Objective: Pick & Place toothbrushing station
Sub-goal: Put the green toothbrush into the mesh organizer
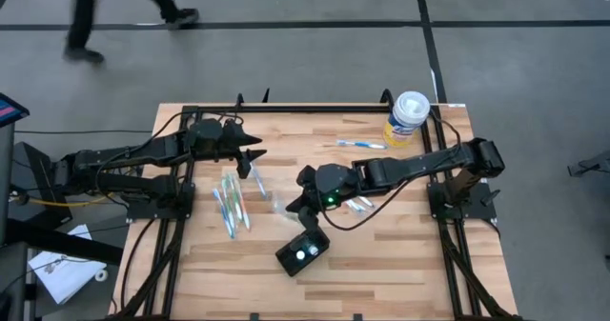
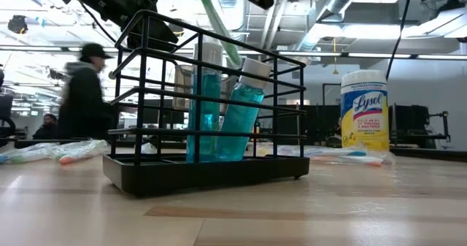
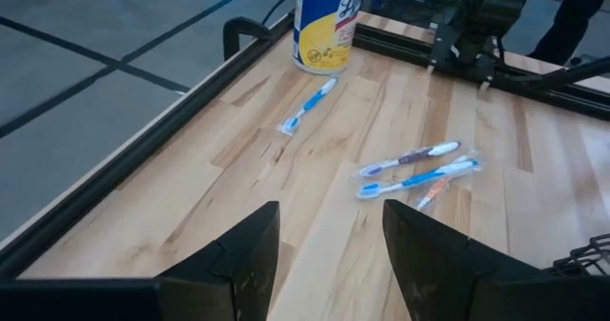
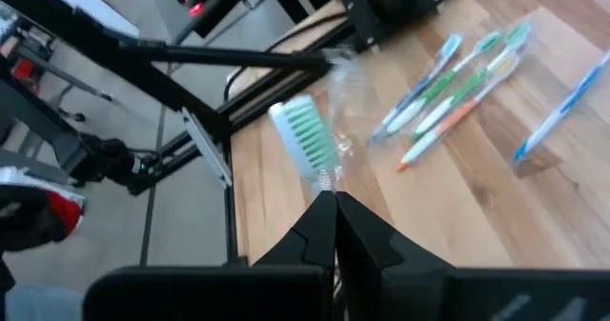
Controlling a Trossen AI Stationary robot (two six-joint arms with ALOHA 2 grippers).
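The toothbrushing station (image 1: 303,252), a black wire holder with two teal tubes (image 2: 219,114) upright in it, stands near the table's front edge. My right gripper (image 1: 294,210) hovers just beyond it, shut on a green-bristled toothbrush (image 4: 305,140) in a clear wrapper. A pale green shaft (image 2: 219,27) slants above the holder in the low view. Wrapped toothbrushes (image 1: 233,202) lie flat on the left half of the table. My left gripper (image 1: 255,157) waits open above the table's left, nothing between its fingers (image 3: 238,264). My right gripper pinches the toothbrush's neck (image 4: 326,180), just below the bristle head, between its two shut fingers, wrapper and all. The head sticks out past the fingertips. The brush is lifted clear of the table.
A white-and-yellow wipes canister (image 1: 408,118) stands at the far right corner, one blue toothbrush (image 1: 360,144) beside it. More wrapped brushes (image 1: 360,204) lie under the right arm. A black frame (image 3: 143,150) rims the table. A person (image 1: 114,16) walks on the floor beyond.
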